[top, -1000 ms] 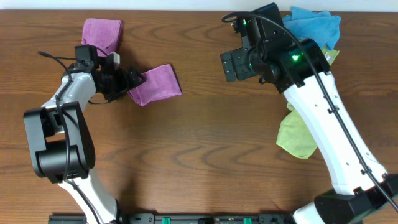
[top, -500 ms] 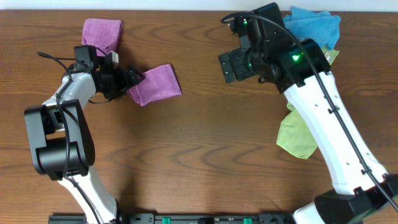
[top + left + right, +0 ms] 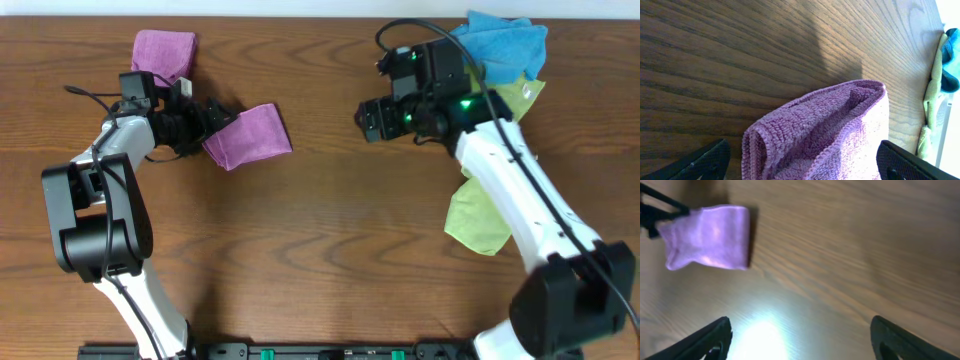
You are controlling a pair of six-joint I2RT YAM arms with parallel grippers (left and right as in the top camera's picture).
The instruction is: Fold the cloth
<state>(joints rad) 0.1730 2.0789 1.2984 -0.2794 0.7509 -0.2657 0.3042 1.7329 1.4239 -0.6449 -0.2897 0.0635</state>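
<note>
The purple cloth is running off the bottom edge of the left wrist view, hiding its near end. On the right, the right arm is covering parts of two green cloths. The right wrist view is blurring everything.

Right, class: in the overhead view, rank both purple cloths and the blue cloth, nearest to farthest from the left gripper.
1. Middle purple cloth, at the left gripper.
2. Corner purple cloth, top left.
3. Blue cloth, top right.
</note>
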